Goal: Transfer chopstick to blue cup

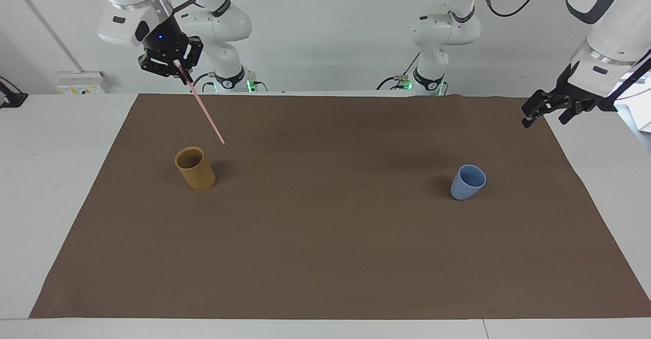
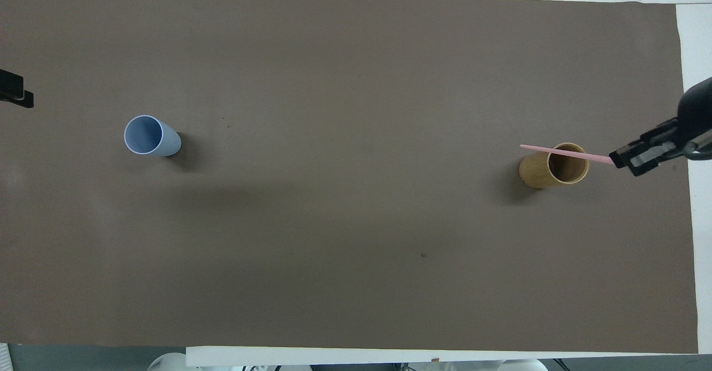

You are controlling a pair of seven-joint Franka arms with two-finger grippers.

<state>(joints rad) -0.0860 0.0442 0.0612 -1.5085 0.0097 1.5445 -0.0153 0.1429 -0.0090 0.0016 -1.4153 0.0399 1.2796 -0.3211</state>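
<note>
Overhead view's edges cut off the left gripper [image 2: 15, 94] at mid-left and the right gripper's [image 2: 623, 159] arm at mid-right.

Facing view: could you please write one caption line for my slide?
Right gripper holds the chopstick in the air beside the tan cup; left gripper waits open; blue cup stands empty.
</note>
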